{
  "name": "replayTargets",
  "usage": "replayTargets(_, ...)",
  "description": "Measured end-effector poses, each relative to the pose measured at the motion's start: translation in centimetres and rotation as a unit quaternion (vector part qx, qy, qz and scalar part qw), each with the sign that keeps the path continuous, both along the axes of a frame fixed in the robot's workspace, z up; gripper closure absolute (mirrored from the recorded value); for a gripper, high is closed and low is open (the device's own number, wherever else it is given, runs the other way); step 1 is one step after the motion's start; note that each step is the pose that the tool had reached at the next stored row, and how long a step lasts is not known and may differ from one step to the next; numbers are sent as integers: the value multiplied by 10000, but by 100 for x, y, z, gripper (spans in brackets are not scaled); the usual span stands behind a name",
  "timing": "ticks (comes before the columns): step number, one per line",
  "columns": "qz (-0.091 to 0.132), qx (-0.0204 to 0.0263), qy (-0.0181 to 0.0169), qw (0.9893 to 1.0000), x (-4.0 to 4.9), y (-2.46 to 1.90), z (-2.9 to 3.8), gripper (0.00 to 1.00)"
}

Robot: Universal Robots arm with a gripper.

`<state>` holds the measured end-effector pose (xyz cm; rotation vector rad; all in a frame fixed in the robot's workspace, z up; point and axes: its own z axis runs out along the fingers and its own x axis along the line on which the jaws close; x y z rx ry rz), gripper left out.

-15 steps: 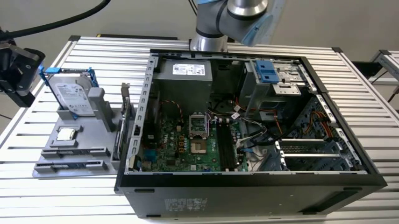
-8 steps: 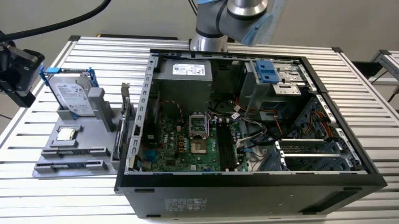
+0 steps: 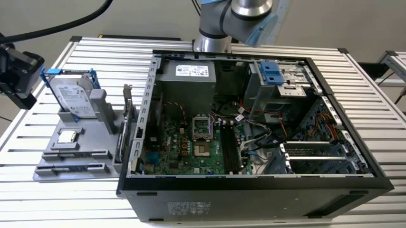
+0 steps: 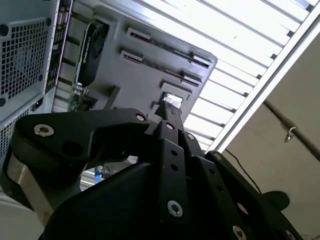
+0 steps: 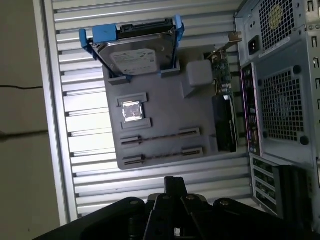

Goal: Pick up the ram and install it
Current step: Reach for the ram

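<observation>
Gripper: far left edge of the exterior view (image 3: pixel 24 95), hanging above the slatted table (image 3: pixel 95 47), well apart from the grey tray (image 3: pixel 89 142) and touching none of its parts.
Gripper state: it is closed; nothing shows in its grasp.
Ram: lower left of the exterior view (image 3: pixel 70 167), standing in the tray's nearest slot, below the blue-framed hard drive (image 3: pixel 73 97).
Ram's look: thin dark strip seen edge-on, between two end clips.
Computer case: open, centre and right (image 3: pixel 254 183).
</observation>
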<state>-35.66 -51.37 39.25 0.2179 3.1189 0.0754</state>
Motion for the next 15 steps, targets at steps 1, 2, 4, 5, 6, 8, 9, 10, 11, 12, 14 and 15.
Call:
replayTargets(1,-42,0,0,10000,0,0,0,100)
replayTargets(2,-84,0,0,10000,0,0,0,100)
replayTargets(4,-166,0,0,9999,0,0,0,100)
replayTargets(5,-207,0,0,9998,0,0,0,100)
replayTargets(6,-249,1,0,9997,0,0,-1,100)
replayTargets(8,-332,0,0,9995,0,0,0,100)
replayTargets(9,-373,0,0,9993,0,0,0,100)
replayTargets(10,-417,0,0,9991,0,0,0,100)
replayTargets(11,-460,0,0,9989,0,0,-1,100)
replayTargets(12,-501,0,0,9987,0,0,0,100)
replayTargets(14,-582,0,0,9983,0,0,-1,100)
replayTargets(15,-624,0,0,9981,0,0,-1,100)
